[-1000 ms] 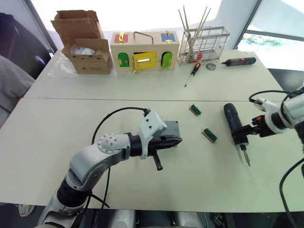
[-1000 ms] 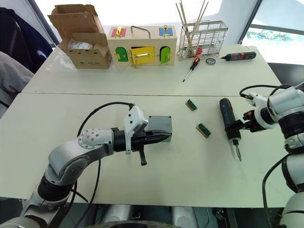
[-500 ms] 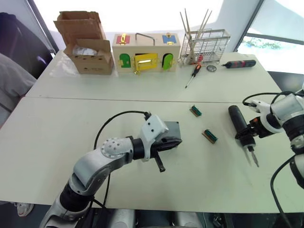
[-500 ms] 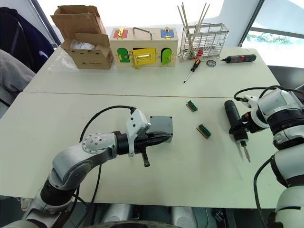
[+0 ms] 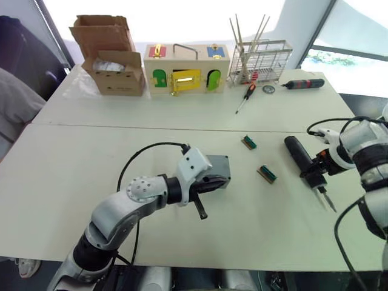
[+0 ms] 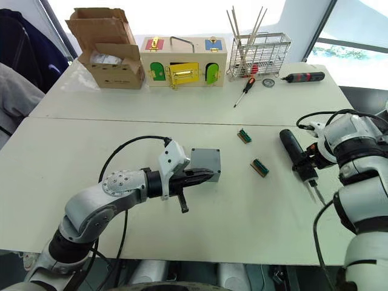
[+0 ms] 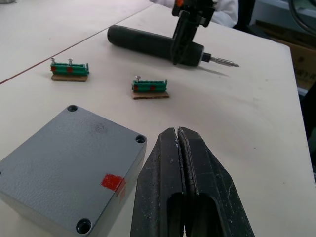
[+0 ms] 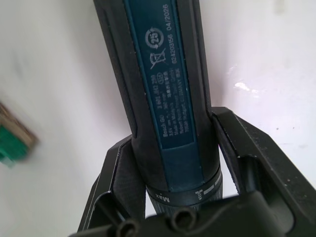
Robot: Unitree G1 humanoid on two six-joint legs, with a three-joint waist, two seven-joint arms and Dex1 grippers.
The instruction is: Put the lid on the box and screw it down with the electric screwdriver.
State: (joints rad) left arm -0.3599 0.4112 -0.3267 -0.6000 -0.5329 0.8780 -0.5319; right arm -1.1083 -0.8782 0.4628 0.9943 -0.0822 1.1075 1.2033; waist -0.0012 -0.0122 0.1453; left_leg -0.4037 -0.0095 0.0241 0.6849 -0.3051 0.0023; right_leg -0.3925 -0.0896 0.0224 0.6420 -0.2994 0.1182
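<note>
The grey box (image 5: 218, 170) stands mid-table. Its top face with corner screw holes and a red mark (image 7: 113, 181) is the lid (image 7: 69, 153), lying flush on it. My left gripper (image 6: 209, 176) is shut and empty, its fingertips (image 7: 168, 136) beside the box's near edge. The thick black electric screwdriver (image 5: 298, 154) lies low over the table to the right, bit (image 5: 328, 200) pointing toward me. My right gripper (image 5: 313, 173) is shut on its body near the bit end. In the right wrist view its fingers (image 8: 121, 163) clamp both sides of the screwdriver (image 8: 163, 74).
Two green terminal blocks (image 5: 249, 142) (image 5: 267, 174) lie between box and screwdriver. At the table's far side stand a cardboard box (image 5: 112, 57), a wooden box with coloured doors (image 5: 185, 68), a wire rack (image 5: 259, 60), a hand screwdriver (image 5: 245, 96) and a slim driver (image 5: 303, 83).
My right gripper has turned slightly with the electric screwdriver, so its bit points more to the right. The left gripper stays shut beside the box.
</note>
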